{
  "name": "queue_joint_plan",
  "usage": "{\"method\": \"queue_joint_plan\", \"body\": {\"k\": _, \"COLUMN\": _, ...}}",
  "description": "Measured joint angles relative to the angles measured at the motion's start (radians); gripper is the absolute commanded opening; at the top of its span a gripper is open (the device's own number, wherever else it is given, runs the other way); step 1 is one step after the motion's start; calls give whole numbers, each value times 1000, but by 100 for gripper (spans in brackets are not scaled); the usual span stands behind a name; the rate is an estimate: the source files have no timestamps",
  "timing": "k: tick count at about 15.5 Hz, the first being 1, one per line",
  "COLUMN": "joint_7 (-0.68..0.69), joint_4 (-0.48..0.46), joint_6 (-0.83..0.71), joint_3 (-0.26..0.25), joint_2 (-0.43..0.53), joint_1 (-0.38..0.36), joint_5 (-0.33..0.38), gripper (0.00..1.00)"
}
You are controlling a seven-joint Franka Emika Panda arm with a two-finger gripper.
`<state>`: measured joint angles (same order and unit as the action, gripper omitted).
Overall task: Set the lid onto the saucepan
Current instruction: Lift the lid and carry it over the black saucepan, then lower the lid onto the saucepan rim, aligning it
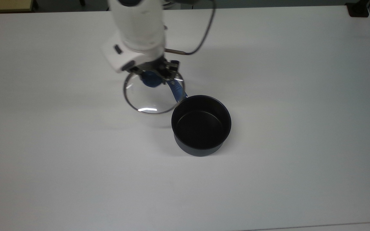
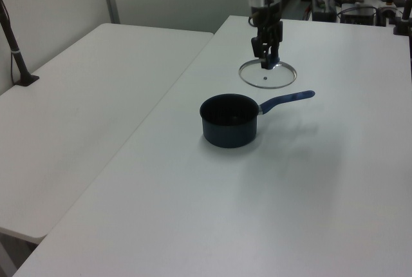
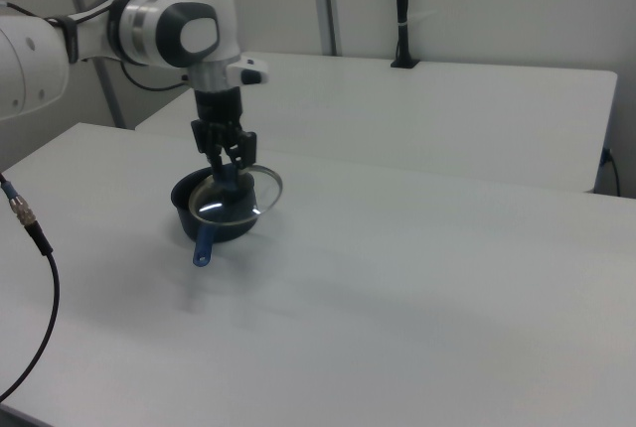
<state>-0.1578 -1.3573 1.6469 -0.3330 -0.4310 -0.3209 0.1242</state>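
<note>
We are viewing the gripper (image 1: 153,78), its jaws clamping the blue knob of the lid (image 1: 151,96), carrying it above the desk (image 1: 300,160) beside the open saucepan (image 1: 201,125); centring and lowering are remaining, we are judging.

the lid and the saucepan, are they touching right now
Apart. In the left view the lid hangs from the tool, with bare table visible between it and the saucepan; its shadow falls past the handle.
</note>
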Motion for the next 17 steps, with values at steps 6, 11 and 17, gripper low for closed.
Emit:
{"method": "queue_joint_plan", "body": {"k": 6, "joint_7": -116, "joint_4": 87, "joint_6": 0, "joint_3": 2, "joint_2": -73, "joint_1": -65, "joint_5": 2, "gripper": 46}}
{"method": "queue_joint_plan", "body": {"k": 11, "joint_7": -169, "joint_4": 125, "joint_6": 0, "joint_3": 37, "joint_2": -110, "joint_1": -84, "joint_5": 13, "gripper": 46}}
{"method": "queue_joint_plan", "body": {"k": 17, "joint_7": -246, "joint_4": 131, "joint_6": 78, "joint_3": 59, "joint_2": -147, "joint_1": -91, "joint_5": 13, "gripper": 46}}
